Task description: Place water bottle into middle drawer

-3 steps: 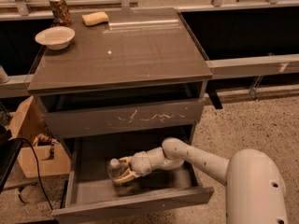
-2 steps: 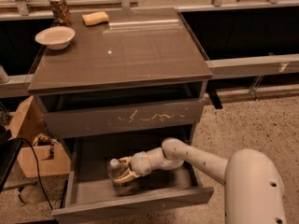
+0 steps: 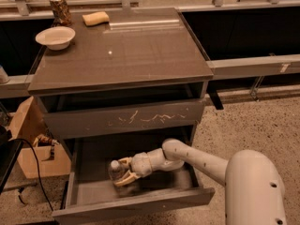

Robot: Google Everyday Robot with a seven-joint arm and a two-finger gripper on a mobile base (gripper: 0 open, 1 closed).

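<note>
No word, brand or number is showing legibly anywhere; the water bottle [image 3: 116, 169], standing inside the middle drawer [image 3: 140, 204], is showing nothing on its clear body that can be read; the gripper [image 3: 123, 171] is sitting inside that same drawer, its fingers gripping the bottle from either side, and is carrying no readable marking; the patterned can [image 3: 60, 9], standing on the cabinet top far above the drawer and to its left, is showing a mottled print but no legible word; the scratched drawer front [image 3: 126, 118] just above the drawer is bearing only pale scratches, not letters.
</note>
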